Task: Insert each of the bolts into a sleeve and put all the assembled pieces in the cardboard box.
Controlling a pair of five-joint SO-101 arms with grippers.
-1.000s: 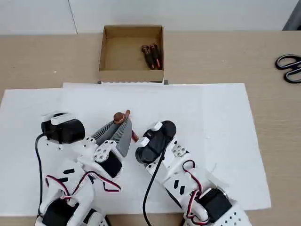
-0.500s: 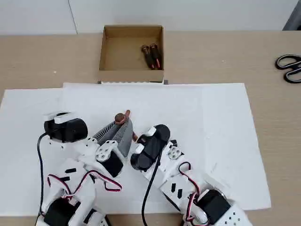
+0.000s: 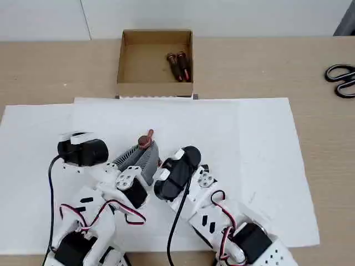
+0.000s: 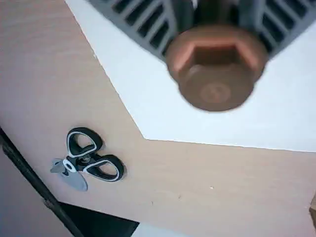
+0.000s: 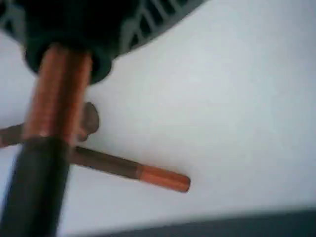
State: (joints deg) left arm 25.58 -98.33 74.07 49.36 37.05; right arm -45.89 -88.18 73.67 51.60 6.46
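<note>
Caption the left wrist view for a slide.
Left end effector grips a copper-coloured hex-head bolt; white paper, scissors and wooden table beyond.

Light: bright and even, pouring down over the white paper sheet [image 3: 260, 166].
Shadows: soft and faint, hugging the thin copper-tipped bolt [image 5: 131, 170] lying there.
Sheen: dull glow on head of copper hex-headed bolt [image 4: 215, 64].

My left end effector [image 3: 144, 148] is grey with a stripy pattern of slots. The bolt [image 3: 146, 138] in it is copper brown. The paper [image 3: 233, 138] under it is plain white. Far ahead of it I see the light brown cardboard box [image 3: 118, 61], and the pieces [image 3: 179, 65] inside are dark brown and red. The surface [image 3: 266, 61] is pale tan. Far off to its right, the scissors [image 3: 340, 78] are black. Behind it the wires [image 3: 111, 208] are red, white and black. A rod [image 5: 131, 170] on the paper is dark brown with an orange tip.
</note>
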